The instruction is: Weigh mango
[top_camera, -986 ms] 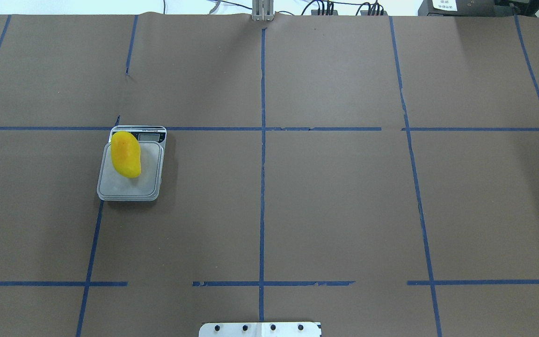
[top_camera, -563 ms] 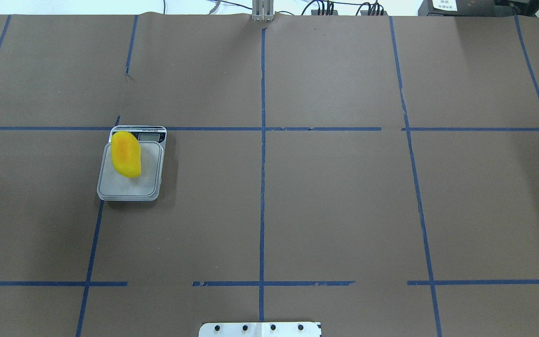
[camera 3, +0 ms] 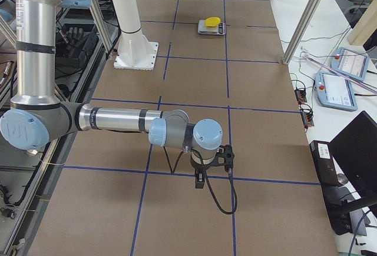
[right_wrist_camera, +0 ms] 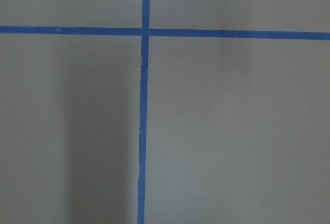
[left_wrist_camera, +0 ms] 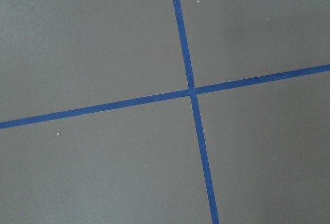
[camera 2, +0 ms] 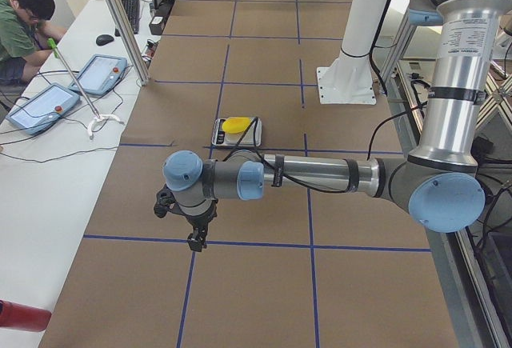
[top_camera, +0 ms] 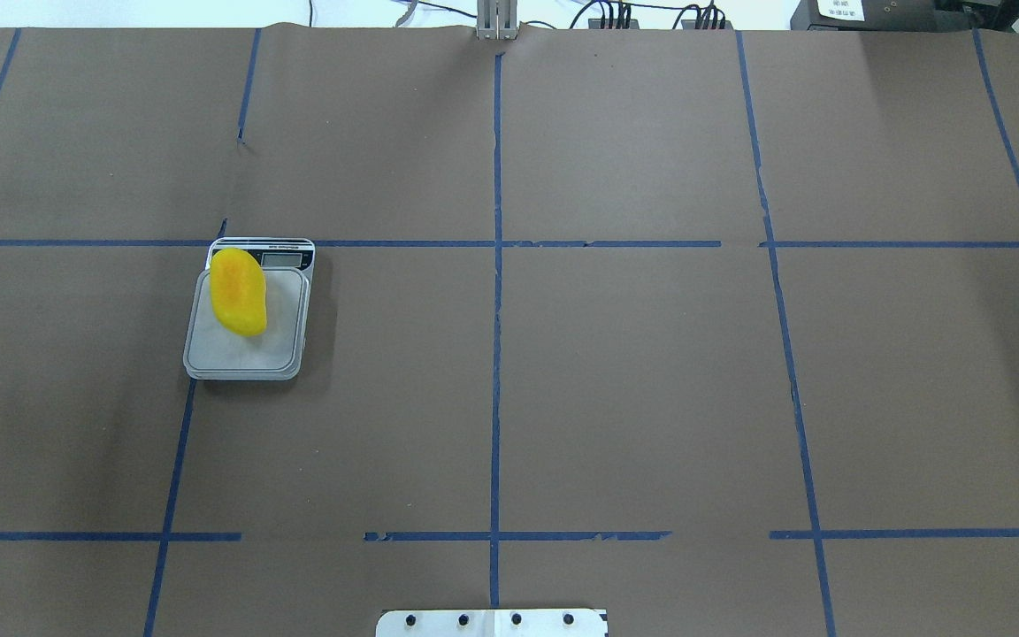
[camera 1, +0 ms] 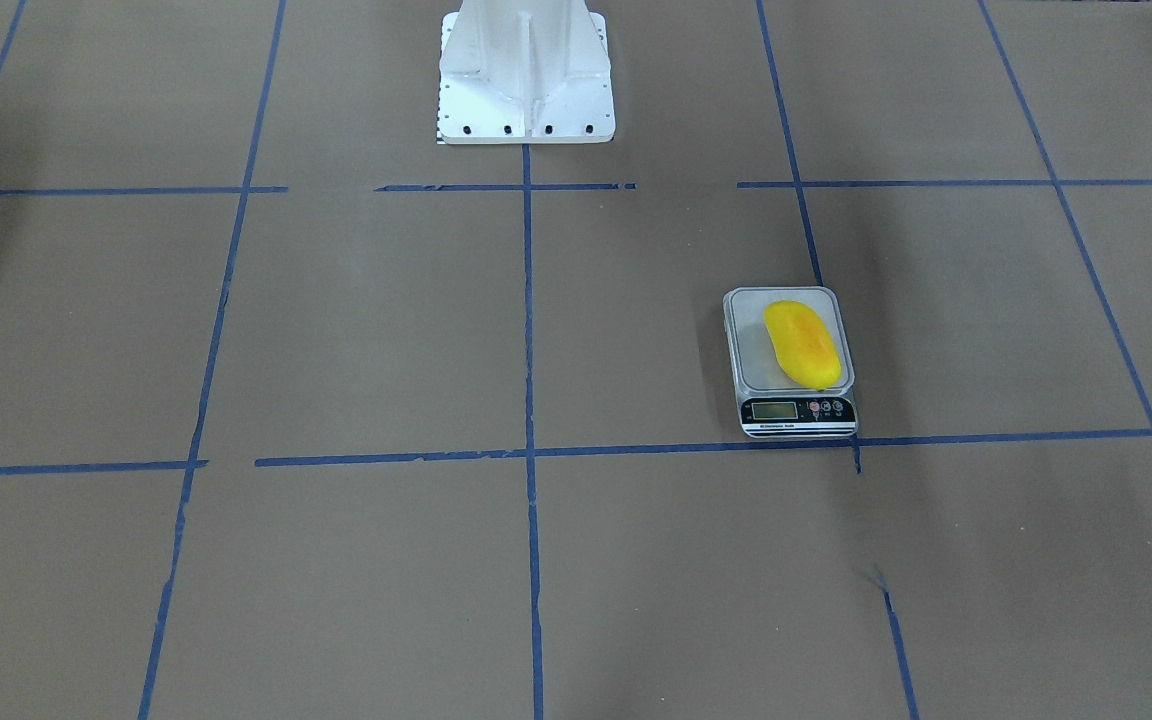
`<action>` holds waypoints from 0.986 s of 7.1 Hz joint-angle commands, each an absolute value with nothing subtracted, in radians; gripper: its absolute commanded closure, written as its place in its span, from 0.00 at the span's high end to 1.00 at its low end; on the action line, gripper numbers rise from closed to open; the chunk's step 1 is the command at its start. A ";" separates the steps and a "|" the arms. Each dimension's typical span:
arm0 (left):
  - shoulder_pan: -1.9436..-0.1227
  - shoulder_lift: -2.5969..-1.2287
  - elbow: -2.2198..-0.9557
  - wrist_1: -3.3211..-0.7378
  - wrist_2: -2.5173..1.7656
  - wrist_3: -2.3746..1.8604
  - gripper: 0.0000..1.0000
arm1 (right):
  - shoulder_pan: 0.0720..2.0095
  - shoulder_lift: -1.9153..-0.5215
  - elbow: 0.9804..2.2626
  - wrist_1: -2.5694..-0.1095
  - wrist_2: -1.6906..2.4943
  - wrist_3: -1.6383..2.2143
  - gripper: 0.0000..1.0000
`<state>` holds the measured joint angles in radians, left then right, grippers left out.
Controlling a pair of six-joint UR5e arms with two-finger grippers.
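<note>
The long table (top_camera: 651, 398) is covered in brown paper, marked into squares by blue tape lines (top_camera: 496, 354). Both arms are held out high above its two ends. The left arm (camera 2: 320, 174) reaches out level over the end on the robot's left, and the right arm (camera 3: 118, 119) does the same at the far opposite end. A white pedestal (camera 1: 526, 80) is bolted at the middle of the robot's edge.

On the robot's left half sits a small kitchen scale (top_camera: 244, 358). Its display strip (top_camera: 284, 259) faces away from the robot and lies just beside a cross line of tape.

The mango (top_camera: 238, 290) lies flat on the scale's platform, on the half nearer the left end of the table. Its long axis runs from the display strip back towards the robot, slightly slanted. One end reaches the strip's edge and the other stops short of the platform's near rim.

The left gripper (camera 2: 194, 240) hangs pointing down above a tape crossing, well apart from the mango and out towards the table's end. The right gripper (camera 3: 200, 180) hangs likewise, much farther off. I cannot tell whether either pair of jaws is apart or together.
</note>
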<state>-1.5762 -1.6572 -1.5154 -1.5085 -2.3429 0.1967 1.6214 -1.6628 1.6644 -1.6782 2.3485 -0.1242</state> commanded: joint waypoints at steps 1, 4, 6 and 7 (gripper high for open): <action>-1.577 -1.655 -1.516 -1.508 -2.342 0.198 1.00 | 1.621 -1.663 1.664 -1.677 2.349 -0.124 1.00; -1.577 -1.635 -1.522 -1.509 -2.344 0.198 1.00 | 1.621 -1.663 1.664 -1.677 2.349 -0.124 1.00; -1.582 -1.579 -1.584 -1.509 -2.344 0.196 1.00 | 1.621 -1.663 1.664 -1.678 2.349 -0.124 1.00; -1.583 -1.577 -1.592 -1.509 -2.344 0.196 1.00 | 1.621 -1.663 1.664 -1.678 2.349 -0.124 1.00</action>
<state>-1.5813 -1.5959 -1.5667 -1.5094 -2.3439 0.1966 1.6214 -1.6628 1.6644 -1.6780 2.3485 -0.1243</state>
